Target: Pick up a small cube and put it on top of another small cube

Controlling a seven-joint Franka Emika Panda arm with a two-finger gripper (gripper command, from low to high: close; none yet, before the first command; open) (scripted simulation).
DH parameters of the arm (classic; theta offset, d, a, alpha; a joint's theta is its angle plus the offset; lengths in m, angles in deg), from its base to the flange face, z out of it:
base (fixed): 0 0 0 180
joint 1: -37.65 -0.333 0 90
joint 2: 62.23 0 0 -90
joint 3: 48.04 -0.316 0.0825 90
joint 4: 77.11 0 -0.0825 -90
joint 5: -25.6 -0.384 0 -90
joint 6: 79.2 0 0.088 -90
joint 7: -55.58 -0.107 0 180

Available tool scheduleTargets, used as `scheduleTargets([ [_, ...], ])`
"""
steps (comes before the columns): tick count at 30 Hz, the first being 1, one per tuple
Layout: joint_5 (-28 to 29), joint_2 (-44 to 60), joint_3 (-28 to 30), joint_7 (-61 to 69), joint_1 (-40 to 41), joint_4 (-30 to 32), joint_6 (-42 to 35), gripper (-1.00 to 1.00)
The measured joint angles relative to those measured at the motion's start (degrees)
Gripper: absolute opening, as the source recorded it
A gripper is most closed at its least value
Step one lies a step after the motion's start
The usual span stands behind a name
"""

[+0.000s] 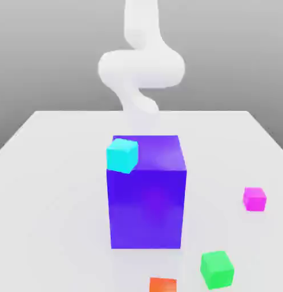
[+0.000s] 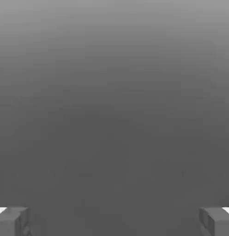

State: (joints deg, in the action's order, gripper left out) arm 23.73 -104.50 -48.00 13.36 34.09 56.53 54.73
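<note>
Out of the exterior camera's view, my gripper hangs spread apart and empty, so I judge reaching for the small bright magenta cube comes next.

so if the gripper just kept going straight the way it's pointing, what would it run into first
Nothing that shows: in the hand view the open gripper faces plain grey background between its fingertips, with no cube or table ahead. The way looks free, though depth is unclear.
</note>
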Motion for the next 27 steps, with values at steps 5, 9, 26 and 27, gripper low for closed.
scheduleTargets([
  [5,-3.4,7.4,-0.3,7.1,-7.5,3.8,4.3,0.0],
  [9,-5.8,13.1,-1.3,12.4,-12.9,6.7,7.7,0.0],
  [26,-7.5,36.9,-11.5,28.9,-31.0,19.3,22.3,0.0],
  [27,-6.5,38.3,-12.3,29.1,-32.2,20.1,23.3,0.0],
])
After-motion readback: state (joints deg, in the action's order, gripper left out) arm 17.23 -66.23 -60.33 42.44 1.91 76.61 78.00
